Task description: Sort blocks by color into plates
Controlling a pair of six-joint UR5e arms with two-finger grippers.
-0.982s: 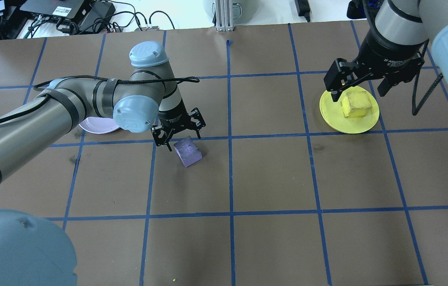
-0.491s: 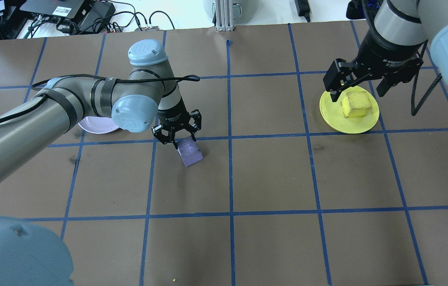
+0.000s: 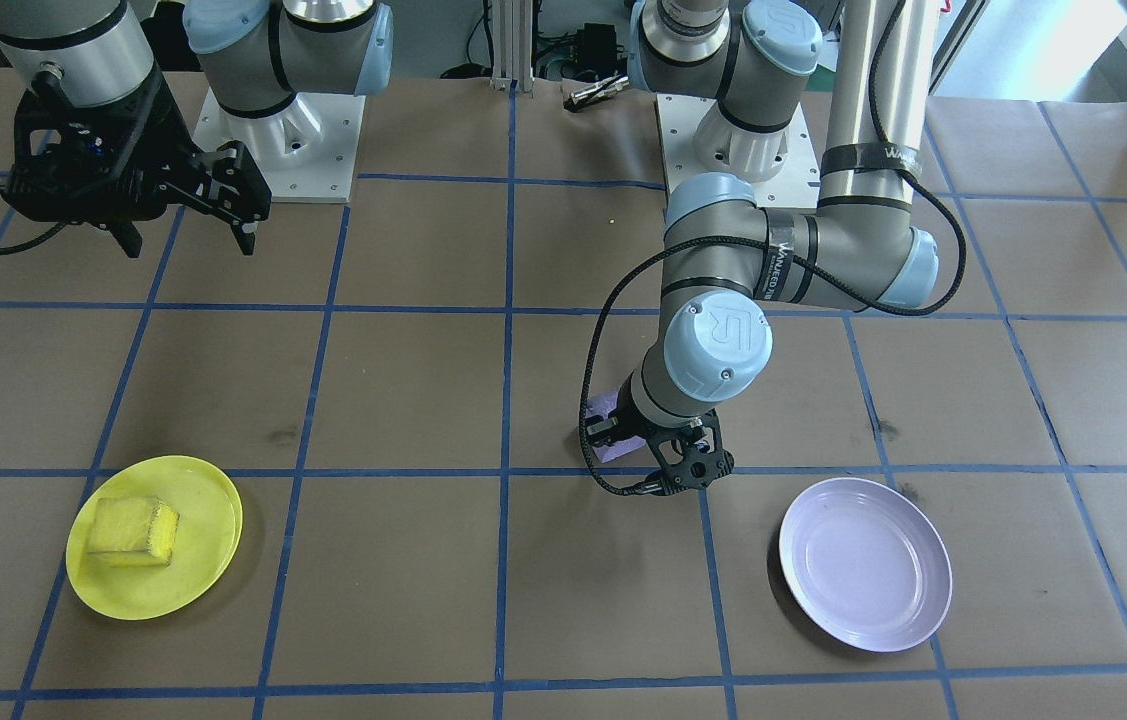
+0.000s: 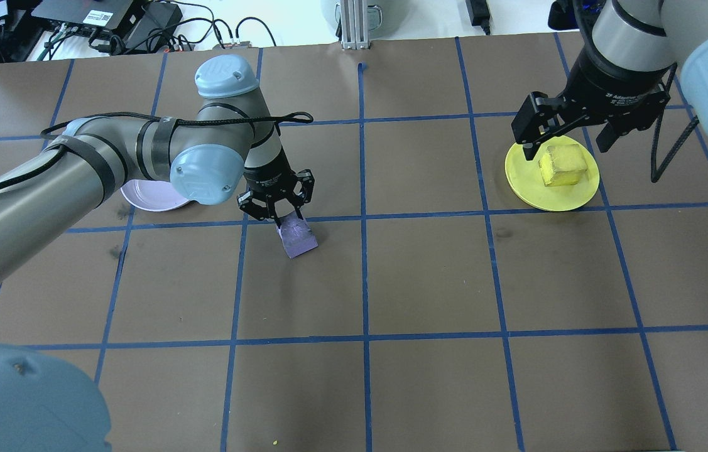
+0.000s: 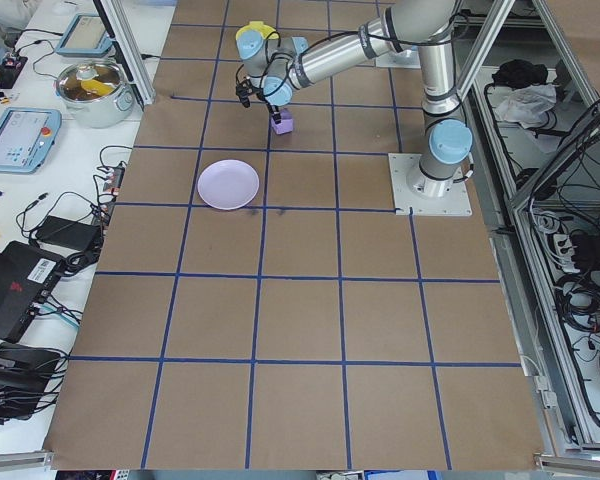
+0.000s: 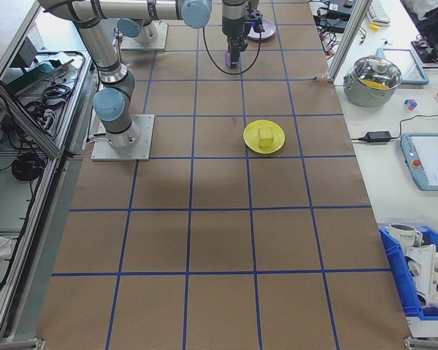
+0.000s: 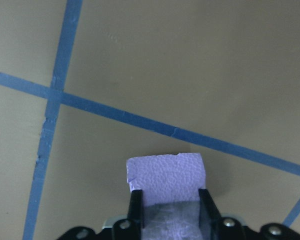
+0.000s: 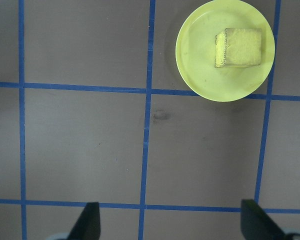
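So the yellow half looks sorted: the yellow block (image 4: 563, 165) sits in the yellow plate (image 4: 524, 188), a bit toward one side, and the right hand (image 4: 567, 129) hangs above it with its fingers spread wide and nothing between them.

The left hand (image 4: 276, 202) is where it could get messy. It's down on the purple block (image 4: 298, 236), which is held just above the brown table (image 4: 429, 282) right by a blue tape line. In the wrist view the two fingers (image 7: 135, 207) sit tight against either side of the block, so I'd say it has hold of it. But only the near part of the block is between them; a good chunk sticks out past the tips, so it looks like a shallow grip. The foam seems squishy and rough, so my worry is that it pivots or pops out once it's lifted higher, especially if the arm swings quickly.

The lavender plate (image 3: 866, 577) is off to the side, well apart from the block, and in the overhead view the left arm mostly hides it. A block dropped on the rim could tip or bounce back onto the table. A release from too high up has the same problem, since foam bounces.
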